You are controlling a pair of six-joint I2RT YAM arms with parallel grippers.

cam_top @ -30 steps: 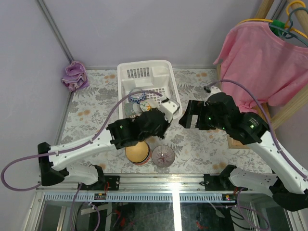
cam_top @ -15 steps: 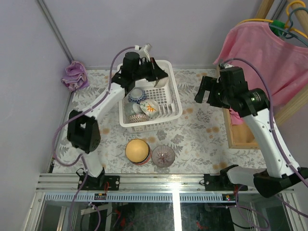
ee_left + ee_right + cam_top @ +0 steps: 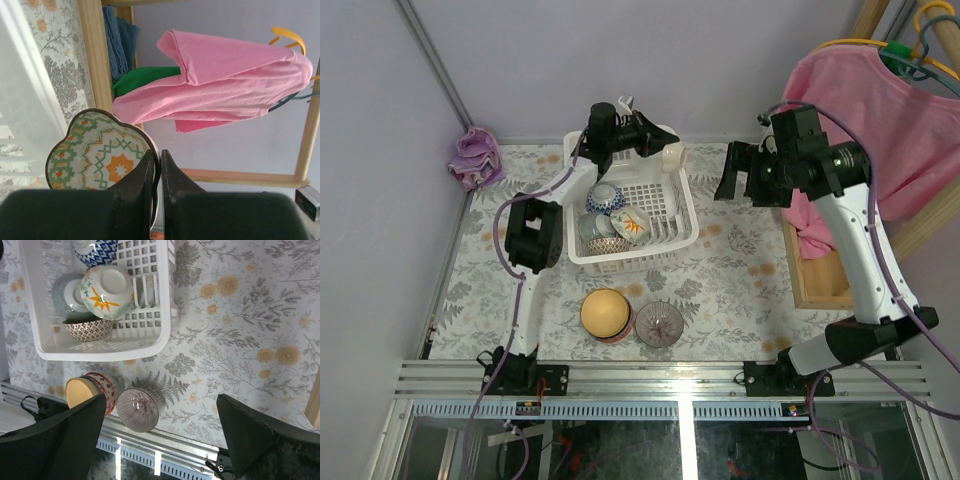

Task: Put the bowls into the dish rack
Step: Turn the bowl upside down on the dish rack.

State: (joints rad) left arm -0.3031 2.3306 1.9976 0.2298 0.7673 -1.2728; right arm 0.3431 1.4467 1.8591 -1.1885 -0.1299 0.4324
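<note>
While the left gripper [image 3: 155, 153] hangs over the far end of the dish rack [image 3: 688, 210], its 2 fingers are pressed together on the rim of a scalloped bowl [image 3: 100, 150]. That bowl's inside carries a green and orange geometric star pattern. From the top view, whether it touches the rack cannot be told.

4 bowls lie inside the rack's main compartment: a blue-and-white bowl [image 3: 604, 197] farthest back, a white bowl with an orange flower [image 3: 630, 224] tipped beside it, a grey speckled bowl [image 3: 588, 226] to the left, and a brown patterned bowl [image 3: 610, 244] nearest the front wall.

More sit on the floral tablecloth [image 3: 740, 290] just in front of the rack, side by side: a stack with an orange-yellow bowl [image 3: 605, 314] on top of a red-patterned one, and a purple ribbed bowl [image 3: 659, 323].

The right gripper [image 3: 161, 402] is raised to the right of the rack, well apart from every bowl, jaws spread wide with nothing between them.

A pink garment [image 3: 880, 110] hangs at the right.
</note>
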